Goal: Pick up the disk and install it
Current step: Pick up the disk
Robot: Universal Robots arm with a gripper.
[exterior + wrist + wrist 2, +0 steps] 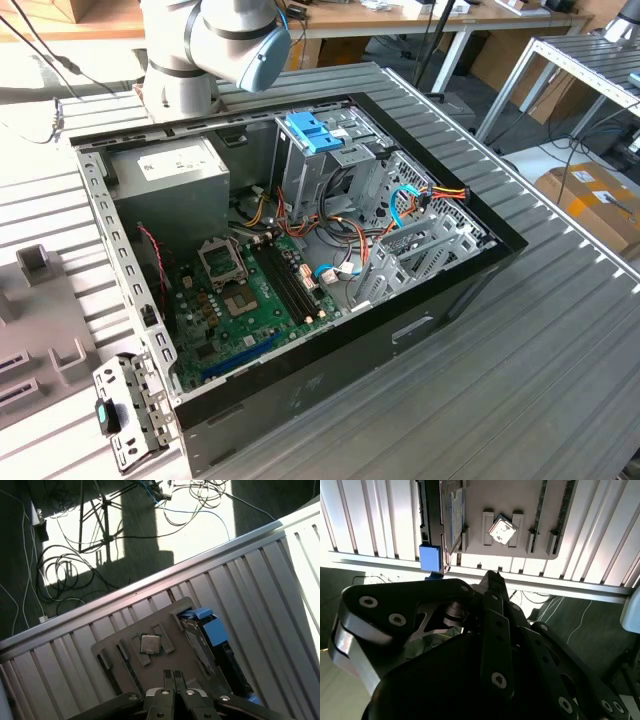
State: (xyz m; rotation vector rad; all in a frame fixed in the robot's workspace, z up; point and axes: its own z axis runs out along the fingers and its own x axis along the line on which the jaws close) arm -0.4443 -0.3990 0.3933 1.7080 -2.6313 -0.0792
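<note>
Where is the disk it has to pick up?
In both wrist views the disk stands on edge in the grey holder plate on the ribbed table, next to a square chip.

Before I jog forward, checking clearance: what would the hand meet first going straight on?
The hand would likely hit the grey tray near the square chip, not the disk beside it; depth unclear.
</note>
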